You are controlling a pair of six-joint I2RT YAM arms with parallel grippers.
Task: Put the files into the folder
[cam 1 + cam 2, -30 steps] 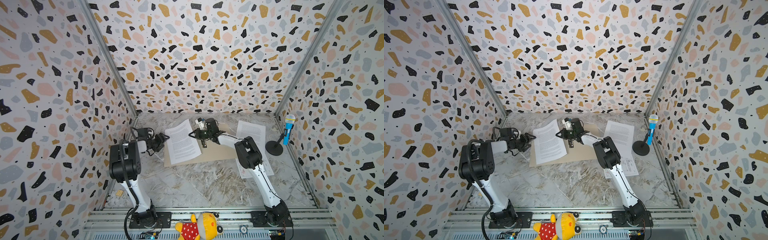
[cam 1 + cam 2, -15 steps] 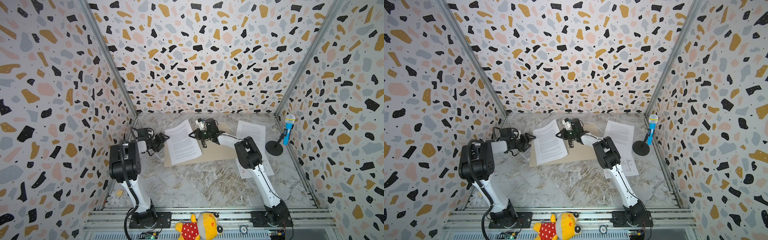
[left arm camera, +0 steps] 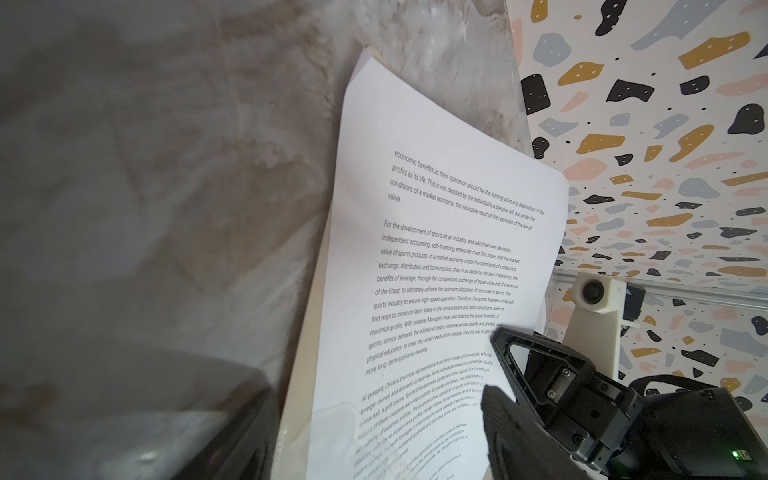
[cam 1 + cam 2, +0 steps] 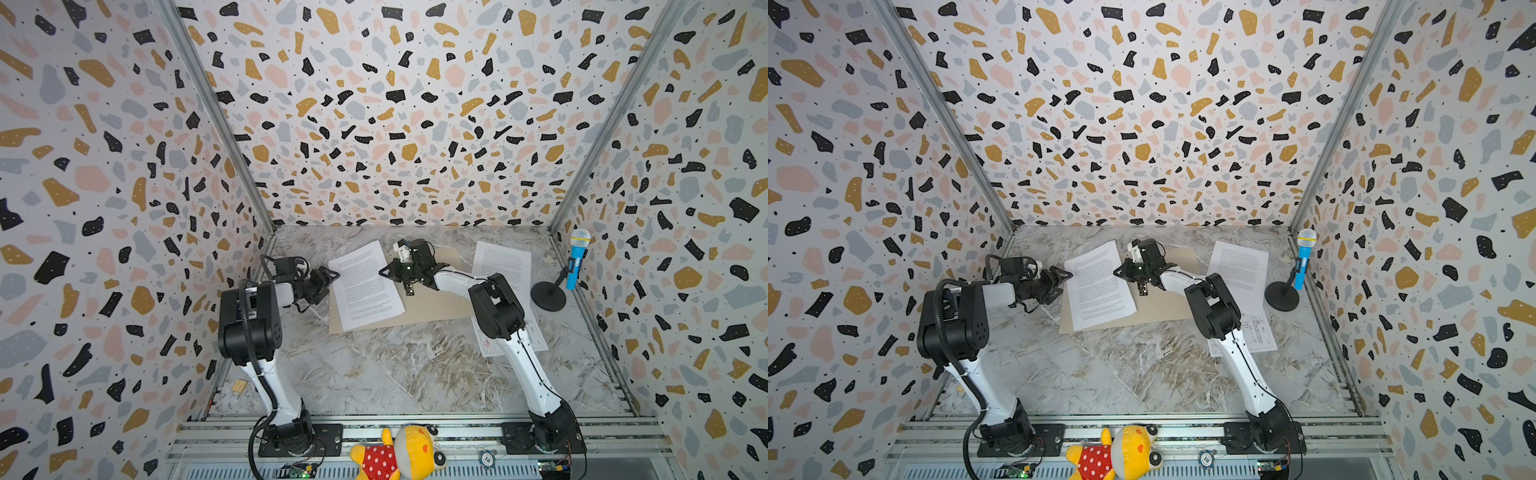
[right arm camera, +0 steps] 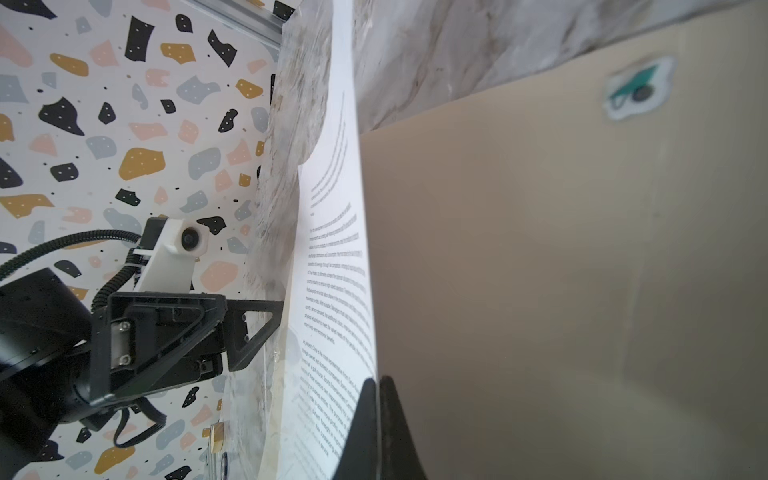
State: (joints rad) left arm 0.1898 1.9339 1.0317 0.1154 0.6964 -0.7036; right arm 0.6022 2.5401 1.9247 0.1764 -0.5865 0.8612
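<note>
The beige folder [image 4: 436,303] [image 4: 1167,305] lies flat on the marble table. One of the files, a white sheet of printed text [image 4: 368,286] [image 4: 1098,286], rests slanted across its left half. My right gripper [image 4: 384,272] [image 5: 376,384] is shut on this sheet's right edge, over the bare folder [image 5: 540,270]. My left gripper [image 4: 332,276] [image 3: 374,424] stands open at the sheet's left edge, its jaws on either side of sheet [image 3: 436,249] and folder. A second text sheet [image 4: 503,266] lies to the right. A sheet with drawings [image 4: 1258,328] lies partly under the right arm.
A blue toy microphone [image 4: 575,259] on a black round stand is by the right wall. A yellow plush toy [image 4: 399,451] lies on the front rail. A small wooden block [image 4: 238,385] sits at the front left. Patterned walls close three sides.
</note>
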